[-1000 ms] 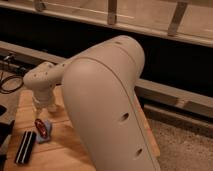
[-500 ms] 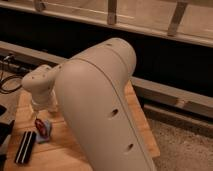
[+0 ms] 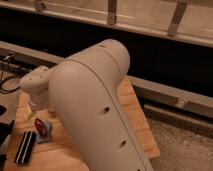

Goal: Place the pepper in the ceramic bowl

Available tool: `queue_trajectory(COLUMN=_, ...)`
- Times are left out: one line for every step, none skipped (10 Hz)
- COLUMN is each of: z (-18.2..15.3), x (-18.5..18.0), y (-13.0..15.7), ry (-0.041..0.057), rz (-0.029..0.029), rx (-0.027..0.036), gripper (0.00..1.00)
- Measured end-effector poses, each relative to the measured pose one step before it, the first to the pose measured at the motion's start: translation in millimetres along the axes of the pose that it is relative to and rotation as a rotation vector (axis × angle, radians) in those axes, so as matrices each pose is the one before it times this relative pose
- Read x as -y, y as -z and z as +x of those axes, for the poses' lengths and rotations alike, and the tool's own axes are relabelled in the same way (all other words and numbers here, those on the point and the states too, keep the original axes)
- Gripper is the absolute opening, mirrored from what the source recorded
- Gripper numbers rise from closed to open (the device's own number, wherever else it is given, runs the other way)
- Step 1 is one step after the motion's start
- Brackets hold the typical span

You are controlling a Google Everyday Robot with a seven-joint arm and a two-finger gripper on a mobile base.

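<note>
The small red pepper (image 3: 38, 123) lies on the wooden table (image 3: 135, 120) at the left, resting against a blue-grey piece (image 3: 46, 131). My gripper (image 3: 41, 110) hangs under the white wrist (image 3: 36, 86), just above the pepper and largely hidden by my big white arm (image 3: 95, 105). The black ceramic bowl does not show plainly. A dark shape sits at the left edge (image 3: 3, 127), and I cannot tell whether it is the bowl.
A black-and-white striped block (image 3: 25, 146) lies near the table's front left. Black cables (image 3: 9, 82) lie at the far left. A dark wall with a metal rail (image 3: 112, 15) runs behind the table. Speckled floor (image 3: 185, 145) lies to the right.
The wrist has shifted slightly left and down toward the pepper, and the large arm segment has swung a little left. The pepper and the striped block have not moved.
</note>
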Motion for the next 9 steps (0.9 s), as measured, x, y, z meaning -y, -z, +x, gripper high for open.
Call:
queue_trajectory(z=2.2, x=5.1, y=1.25, ry=-0.00596, rz=-0.00137, rx=-0.00596, gripper=0.86)
queue_trajectory(z=3.05, x=4.62, y=-2.27, ry=-0.00804, rz=-0.00376, rx=-0.00618, gripper=0.86)
queue_trajectory(z=4.1, x=1.95, y=-10.1, ry=-0.00618, rz=-0.01204, rx=-0.01341, gripper=0.86)
queue_trajectory(z=2.46, x=-1.26, y=-7.71, ry=-0.00127, rz=-0.01049, rx=-0.01047, gripper=0.86)
queue_trajectory(z=2.97, x=-0.44, y=-7.74, ry=-0.00223, rz=-0.01261, rx=-0.01341, gripper=0.86)
queue_trajectory(z=2.34, x=1.78, y=-5.81, ry=-0.00488, rz=-0.00852, rx=-0.0103, gripper=0.86)
queue_trajectory(z=1.7, x=-2.32, y=-6.06, ry=0.00068, rz=-0.0133, rx=-0.00945, gripper=0.86)
queue_trajectory(z=0.79, x=-3.34, y=-6.82, ry=0.0031, rz=-0.0119, rx=-0.01167, gripper=0.86)
queue_trajectory(z=2.15, x=-3.19, y=-9.15, ry=-0.00016, rz=-0.009, rx=-0.02187, gripper=0.86)
